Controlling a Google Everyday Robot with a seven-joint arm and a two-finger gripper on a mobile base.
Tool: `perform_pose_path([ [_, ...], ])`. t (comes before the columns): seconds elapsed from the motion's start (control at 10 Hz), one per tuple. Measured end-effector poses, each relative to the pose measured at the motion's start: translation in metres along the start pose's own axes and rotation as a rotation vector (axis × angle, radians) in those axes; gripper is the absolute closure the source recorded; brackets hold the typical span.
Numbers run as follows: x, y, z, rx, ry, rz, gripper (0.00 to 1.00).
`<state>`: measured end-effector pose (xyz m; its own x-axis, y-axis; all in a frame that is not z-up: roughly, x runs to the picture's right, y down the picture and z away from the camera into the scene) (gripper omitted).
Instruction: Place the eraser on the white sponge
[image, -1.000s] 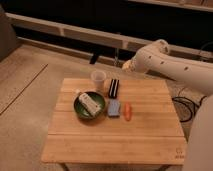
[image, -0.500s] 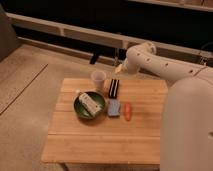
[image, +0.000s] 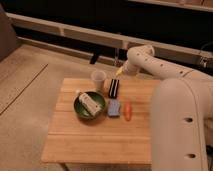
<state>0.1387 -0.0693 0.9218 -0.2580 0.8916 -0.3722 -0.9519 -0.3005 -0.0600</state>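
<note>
On a wooden table (image: 100, 140) in a dim room, the eraser (image: 114, 88) lies upper centre, just above the white sponge (image: 114, 107); the gripper (image: 118, 72) hovers over it, jaws wide and empty, and an off-centre descent might nudge it toward the cup (image: 98, 80).

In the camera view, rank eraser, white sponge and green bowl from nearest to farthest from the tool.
The tool hovers over the rear table edge.
1. eraser: rear centre.
2. white sponge: mid-table.
3. green bowl: left of sponge.
</note>
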Motion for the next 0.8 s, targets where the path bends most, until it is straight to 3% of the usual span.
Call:
perform_pose_path([
  [0.6, 0.003, -0.001, 0.002, 0.000, 0.012, 0.003, 0.35],
  [0.8, 0.018, 0.008, 0.016, -0.003, 0.060, -0.035, 0.35],
])
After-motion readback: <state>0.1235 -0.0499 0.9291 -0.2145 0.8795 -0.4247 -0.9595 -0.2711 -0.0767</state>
